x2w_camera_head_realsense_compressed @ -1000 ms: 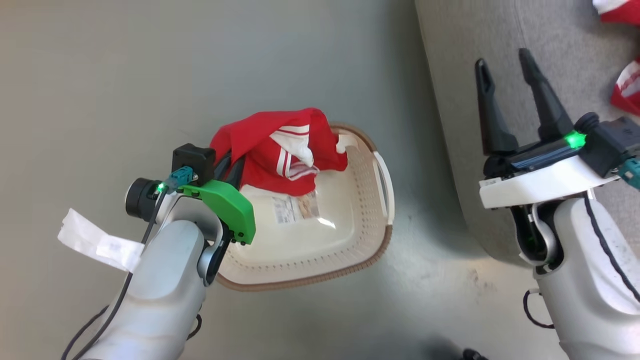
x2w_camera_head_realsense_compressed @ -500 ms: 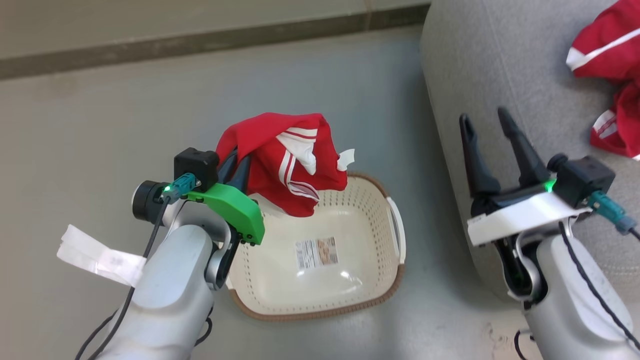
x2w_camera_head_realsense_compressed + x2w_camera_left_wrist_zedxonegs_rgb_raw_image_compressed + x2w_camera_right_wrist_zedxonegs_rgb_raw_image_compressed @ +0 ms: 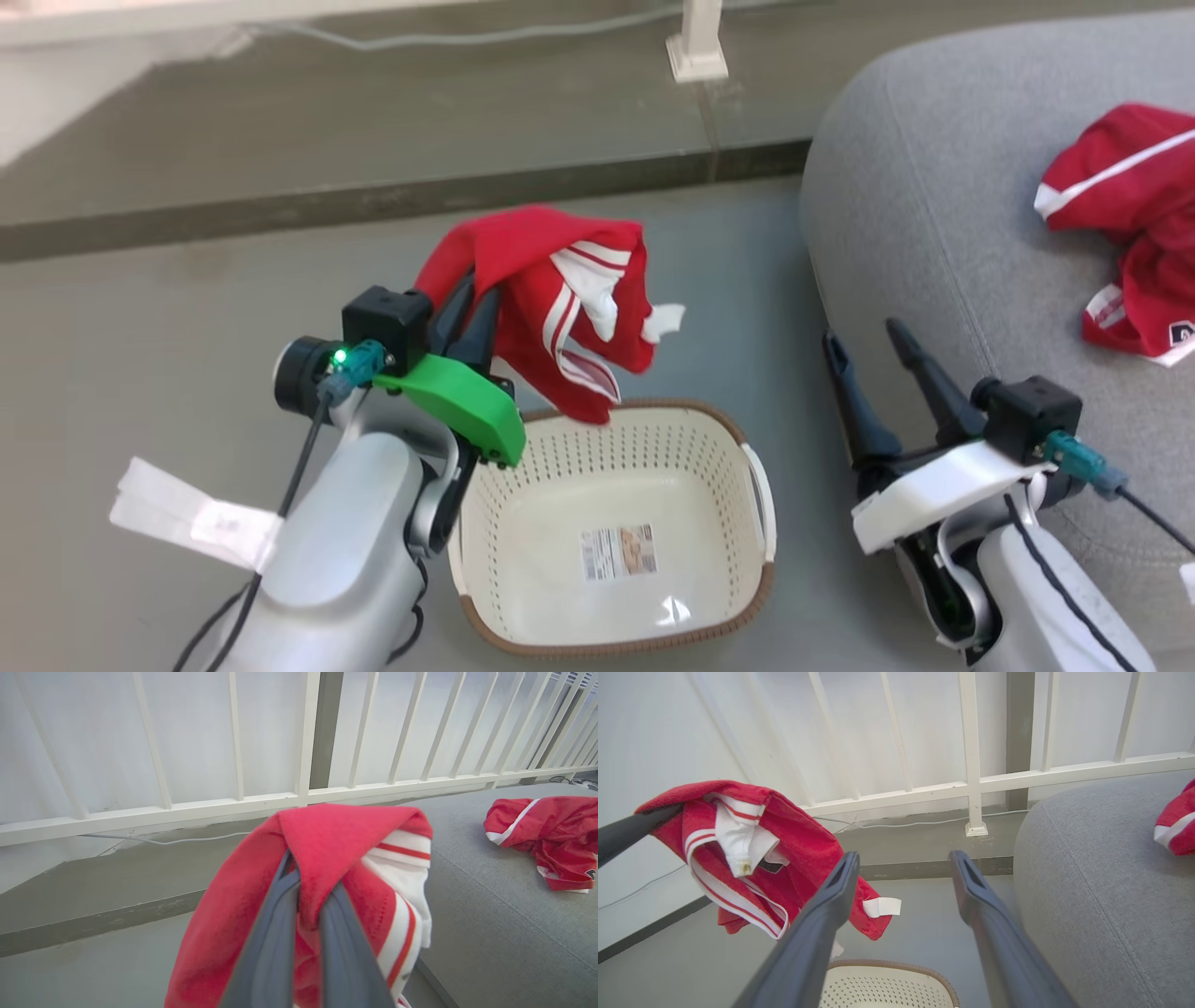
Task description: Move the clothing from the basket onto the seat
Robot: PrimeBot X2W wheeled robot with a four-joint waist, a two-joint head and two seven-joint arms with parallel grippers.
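Since a second ago the head camera has tipped up, so the whole picture has shifted. Measured against the basket [image 3: 644, 448], though, one change is real. The left gripper [image 3: 471, 306] keeps its fingers pressed together on a fold of the red garment [image 3: 551, 289]. That garment sagged into the basket's far corner then; now it hangs in the air, its lowest edge just above the far rim (a small white tag dangles from its right side). The basket sits on the grey floor [image 3: 140, 308], the label sticker [image 3: 618, 551] showing on its bare bottom. To its right, the right gripper [image 3: 861, 336] has its fingers spread wide, as before. It stands between the basket and the seat [image 3: 915, 205], just beside the seat's rounded edge, and so lies in the way between the hanging garment and the cushion. Farther right, more red clothing [image 3: 1120, 196] lies crumpled on the seat. Behind everything a white railing [image 3: 308, 732] runs above a low step [image 3: 373, 140], with a thin cable [image 3: 467, 39] along its foot.
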